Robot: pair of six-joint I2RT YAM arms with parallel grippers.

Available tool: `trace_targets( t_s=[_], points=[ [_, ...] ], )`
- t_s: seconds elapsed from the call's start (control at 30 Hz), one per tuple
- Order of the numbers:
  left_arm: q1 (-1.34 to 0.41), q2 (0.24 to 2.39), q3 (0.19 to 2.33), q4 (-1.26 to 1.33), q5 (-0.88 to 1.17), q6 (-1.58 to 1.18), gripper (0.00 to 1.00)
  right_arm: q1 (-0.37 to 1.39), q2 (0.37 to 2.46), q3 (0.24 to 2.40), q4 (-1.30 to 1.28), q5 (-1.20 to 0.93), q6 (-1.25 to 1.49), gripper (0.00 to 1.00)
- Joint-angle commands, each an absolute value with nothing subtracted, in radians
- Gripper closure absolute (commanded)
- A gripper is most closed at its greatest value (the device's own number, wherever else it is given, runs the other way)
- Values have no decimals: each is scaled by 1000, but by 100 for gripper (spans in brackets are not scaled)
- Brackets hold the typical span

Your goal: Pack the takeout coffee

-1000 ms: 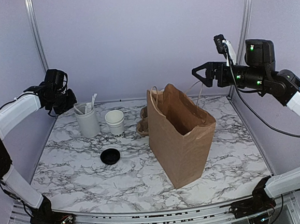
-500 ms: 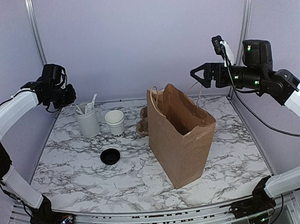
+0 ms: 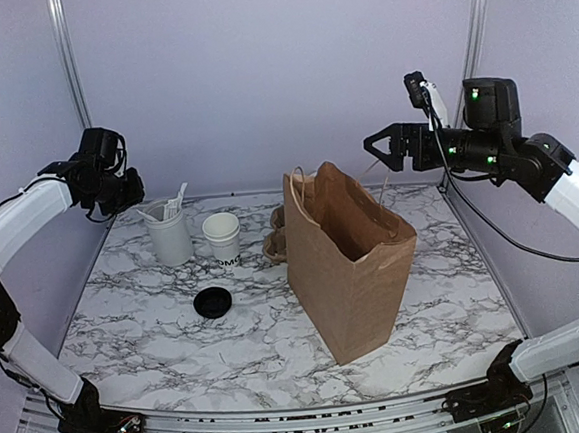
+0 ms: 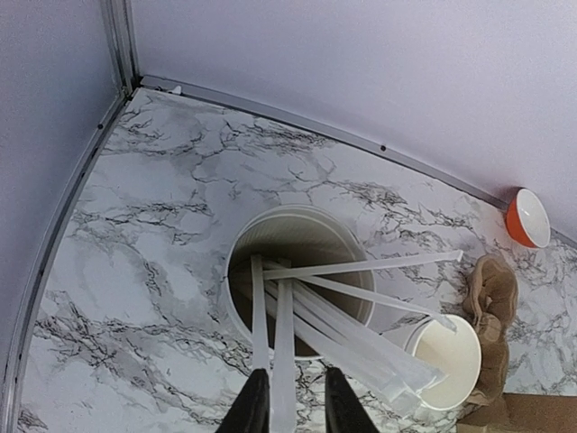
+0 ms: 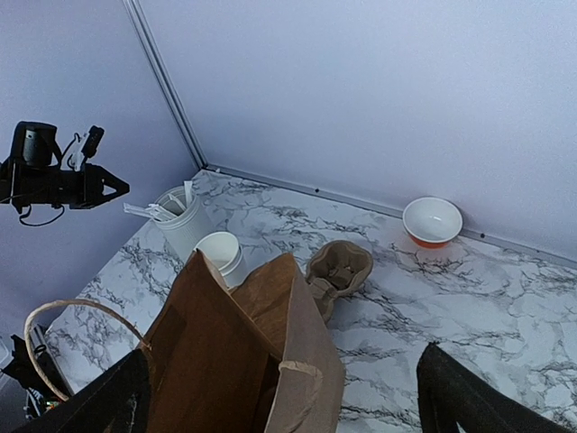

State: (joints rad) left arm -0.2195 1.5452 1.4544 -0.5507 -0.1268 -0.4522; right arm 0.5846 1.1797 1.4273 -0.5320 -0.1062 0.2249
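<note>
The takeout coffee cup (image 3: 222,237) stands lidless on the marble, next to the white tumbler (image 3: 168,233). Its black lid (image 3: 213,303) lies flat on the table in front of it. My left gripper (image 3: 132,187) hovers above and left of the tumbler (image 4: 297,280). In the left wrist view its jaws (image 4: 296,408) stand narrowly open around a white cutlery strip (image 4: 281,361), which lies against the left finger with a gap to the right one. The cup (image 4: 446,361) shows at lower right. My right gripper (image 3: 372,145) hangs wide open above the bag, holding nothing; the cup (image 5: 219,253) sits beyond the bag.
An open brown paper bag (image 3: 348,262) stands mid-table with its handle up (image 5: 54,316). A brown pulp carrier (image 3: 276,233) lies behind the bag near the cup. An orange-and-white bowl (image 5: 432,221) sits by the back wall. Several cutlery strips stick out of the tumbler.
My left gripper has risen from beside the tumbler's rim and its jaws have parted slightly. The right gripper has edged left, still wide open.
</note>
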Motion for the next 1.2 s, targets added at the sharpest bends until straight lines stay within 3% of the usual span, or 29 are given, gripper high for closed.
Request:
trace_targets(
  t_s=[0.0,0.23,1.17],
  points=[
    [-204,1501,1397,-571,-147,-501,74,576,1187,1455,-517,-121,237,0],
    [-193,1500,1361,-543,-117,-554,73,575,1190,1455,-514,-126,236,0],
    [-163,1537,1361,-490,-42,-592,85,575,1179,1453,-523,-121,241,0]
  ],
)
